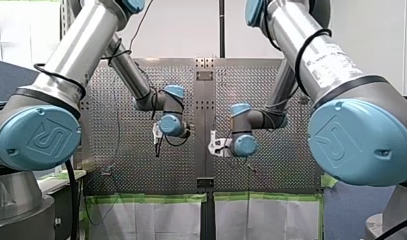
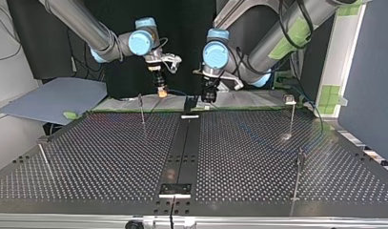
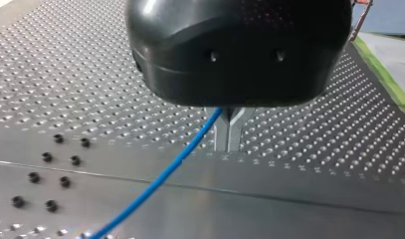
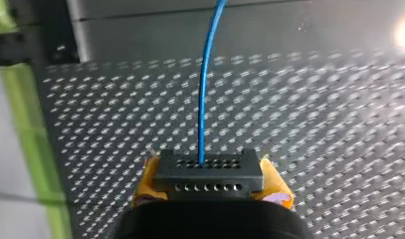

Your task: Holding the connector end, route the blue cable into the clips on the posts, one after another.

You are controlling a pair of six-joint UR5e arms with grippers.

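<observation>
In the right wrist view a black connector block (image 4: 208, 175) with rows of small holes sits between yellow pads (image 4: 146, 180), and my right gripper (image 4: 210, 169) is shut on it. The blue cable (image 4: 206, 84) leaves the block and runs straight ahead over the perforated table. In the left wrist view that blue cable (image 3: 160, 177) passes between metal fingers (image 3: 222, 134) of my left gripper (image 3: 229, 147), which is shut on it just above the table. In the top view my right gripper (image 2: 160, 93) and my left gripper (image 2: 208, 98) hang side by side at the table's far edge.
Thin posts with clips stand on the table: one (image 2: 141, 109) close to my right gripper, one (image 2: 43, 153) at the top view's left edge, two (image 2: 292, 117) (image 2: 299, 177) at its right. A black rail (image 2: 182, 143) runs down the middle. A grey board (image 2: 53, 98) lies off the far left corner.
</observation>
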